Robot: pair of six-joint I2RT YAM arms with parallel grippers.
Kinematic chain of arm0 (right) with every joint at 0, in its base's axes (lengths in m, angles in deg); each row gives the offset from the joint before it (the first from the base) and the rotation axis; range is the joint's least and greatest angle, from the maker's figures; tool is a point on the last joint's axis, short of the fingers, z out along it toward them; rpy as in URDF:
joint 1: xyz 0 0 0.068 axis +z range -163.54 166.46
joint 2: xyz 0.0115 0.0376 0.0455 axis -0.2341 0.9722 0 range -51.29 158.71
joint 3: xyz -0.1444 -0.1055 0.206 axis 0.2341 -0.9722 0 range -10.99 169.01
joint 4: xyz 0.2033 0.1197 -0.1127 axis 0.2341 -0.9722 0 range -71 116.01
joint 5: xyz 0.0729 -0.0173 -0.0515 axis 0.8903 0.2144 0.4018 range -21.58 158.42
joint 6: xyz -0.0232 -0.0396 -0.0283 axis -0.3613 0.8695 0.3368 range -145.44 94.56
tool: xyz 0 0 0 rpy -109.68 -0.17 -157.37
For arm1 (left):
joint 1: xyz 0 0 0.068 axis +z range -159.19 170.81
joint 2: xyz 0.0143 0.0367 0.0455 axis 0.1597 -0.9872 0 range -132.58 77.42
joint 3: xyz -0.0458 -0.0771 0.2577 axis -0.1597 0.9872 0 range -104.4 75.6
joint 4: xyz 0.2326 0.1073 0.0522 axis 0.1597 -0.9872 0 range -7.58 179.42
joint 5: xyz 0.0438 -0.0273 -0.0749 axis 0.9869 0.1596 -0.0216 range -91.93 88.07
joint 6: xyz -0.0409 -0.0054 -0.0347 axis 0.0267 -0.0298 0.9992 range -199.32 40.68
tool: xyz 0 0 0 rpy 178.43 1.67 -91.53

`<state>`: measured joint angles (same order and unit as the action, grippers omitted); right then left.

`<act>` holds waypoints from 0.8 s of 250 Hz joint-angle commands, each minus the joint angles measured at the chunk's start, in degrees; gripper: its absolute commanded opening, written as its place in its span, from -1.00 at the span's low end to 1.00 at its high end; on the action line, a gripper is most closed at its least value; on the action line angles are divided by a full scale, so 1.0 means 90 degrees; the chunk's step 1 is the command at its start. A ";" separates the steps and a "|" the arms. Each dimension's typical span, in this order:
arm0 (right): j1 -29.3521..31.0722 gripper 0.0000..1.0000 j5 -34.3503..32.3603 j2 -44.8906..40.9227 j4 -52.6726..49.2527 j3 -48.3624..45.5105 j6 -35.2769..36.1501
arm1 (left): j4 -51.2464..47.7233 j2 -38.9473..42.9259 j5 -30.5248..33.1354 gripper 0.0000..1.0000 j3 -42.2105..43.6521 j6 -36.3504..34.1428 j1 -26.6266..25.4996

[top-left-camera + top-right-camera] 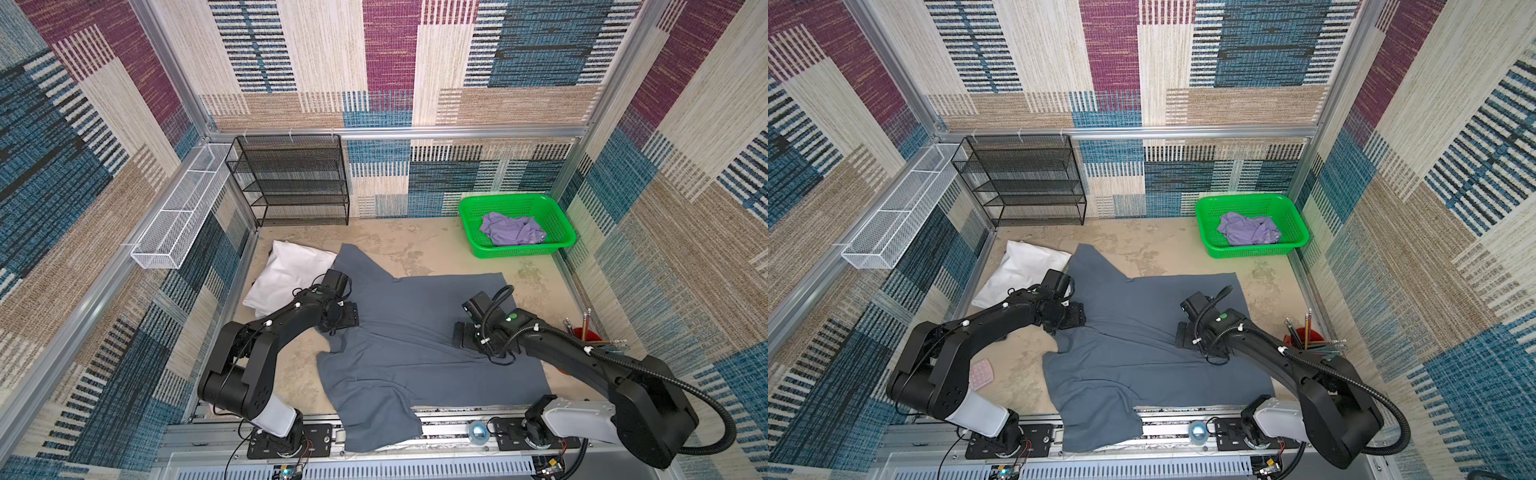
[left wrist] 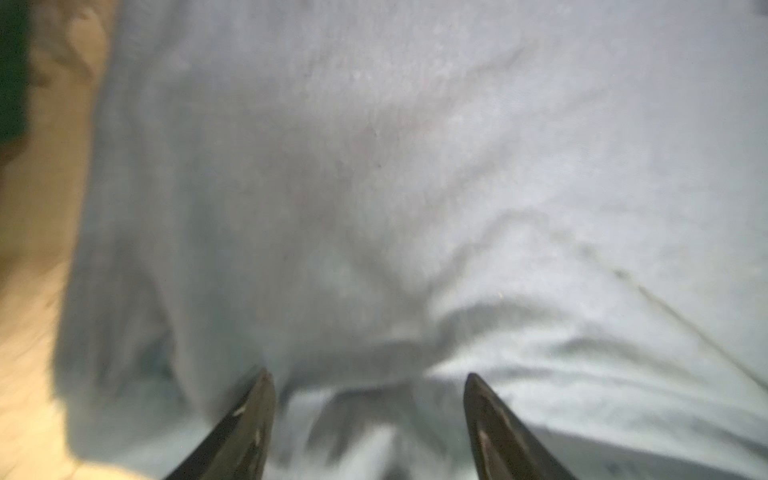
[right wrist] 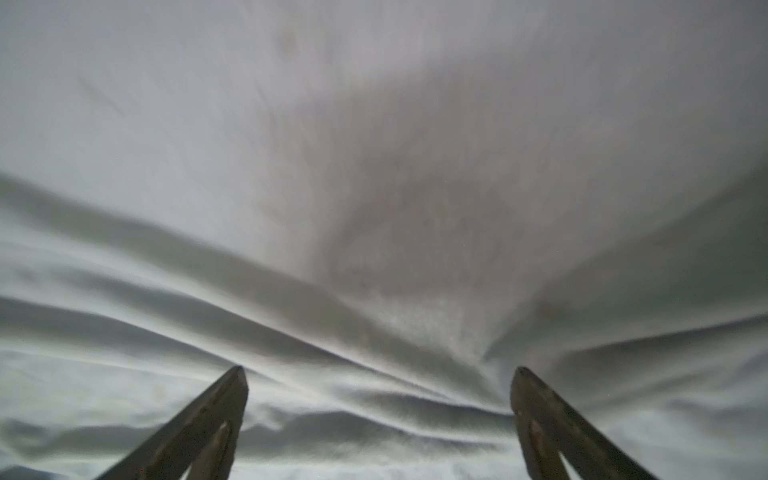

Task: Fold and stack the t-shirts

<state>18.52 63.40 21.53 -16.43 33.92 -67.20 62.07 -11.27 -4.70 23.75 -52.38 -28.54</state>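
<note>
In both top views we see the blue-grey t-shirt spread over the middle of the table, one sleeve reaching toward the white pillow, the other hanging over the near rail; the lavender t-shirt lies crumpled in the green basket at the far right corner; the left gripper points down at the shirt's left edge and the right gripper at its right part, well apart from each other; in the left wrist view we find the fingers spread apart over wrinkled blue-grey cloth, a small ridge bunched between them, nothing clamped, bare table showing beyond the cloth's edge; in the right wrist view the fingers stand wide apart, long soft folds running between them, and we see nothing gripped.
</note>
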 commanded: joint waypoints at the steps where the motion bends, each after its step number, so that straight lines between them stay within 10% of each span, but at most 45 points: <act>1: -0.0385 0.98 -0.0605 0.0400 -0.0286 0.0890 0.0453 | -0.0246 0.0176 -0.0013 0.45 -0.0538 -0.0297 0.0026; 68: -0.1411 0.98 -0.0643 0.2220 0.1387 0.2434 0.2106 | -0.0361 -0.1303 0.1039 0.42 -0.3064 -0.0855 0.0344; 200: -0.1520 0.98 0.0023 0.2885 0.2802 0.1925 0.2545 | -0.1327 -0.5499 0.1958 0.05 -0.7931 -0.1032 0.0589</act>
<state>4.86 61.24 47.27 5.16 51.71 -45.63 54.57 -56.84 8.68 -42.02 -61.67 -23.41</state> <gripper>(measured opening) 0.989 0.528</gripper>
